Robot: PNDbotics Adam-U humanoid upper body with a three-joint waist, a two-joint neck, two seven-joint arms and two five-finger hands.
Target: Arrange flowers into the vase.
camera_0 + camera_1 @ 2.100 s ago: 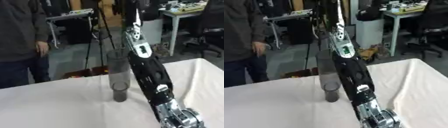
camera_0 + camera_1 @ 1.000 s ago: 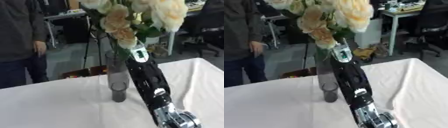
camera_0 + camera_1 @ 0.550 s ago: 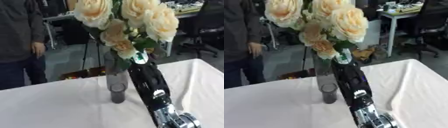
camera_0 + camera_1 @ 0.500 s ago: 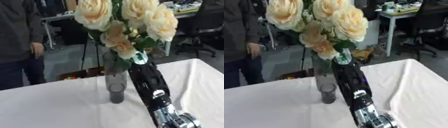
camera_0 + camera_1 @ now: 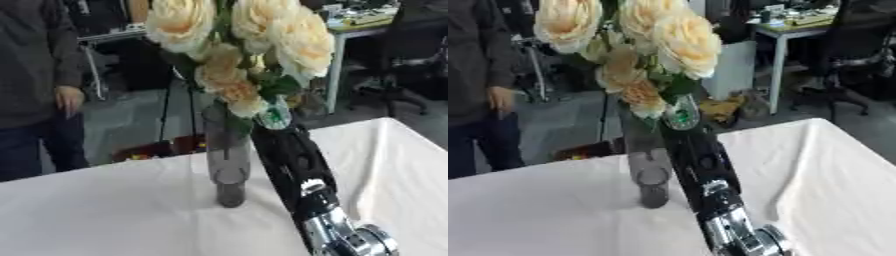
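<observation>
In the left eye view, the right arm rises from about 5 o'clock toward the middle of the picture, black with a silver joint at the bottom edge. Its right hand is buried in leaves and blooms, so only a small green-and-white patch shows; I cannot tell how far the fingers are spread or exactly what they grasp, though the bunch sits right at the end of the arm. The flowers, cream and pale peach roses, fill the 12 o'clock area, and the topmost blooms are cut off by the upper edge. The vase, a tall grey glass cylinder, stands upright on the white tablecloth, just left of the arm; its upper rim is hidden behind leaves, but a stem can be made out inside it through the glass.

In the right eye view the vase stands at about 6 o'clock of the bunch, its dark base clear.

Two seconds ago no blooms showed at all; they have since come down into view, and over the last half second they have stayed about as high over the vase. The left hand shows in neither view.
</observation>
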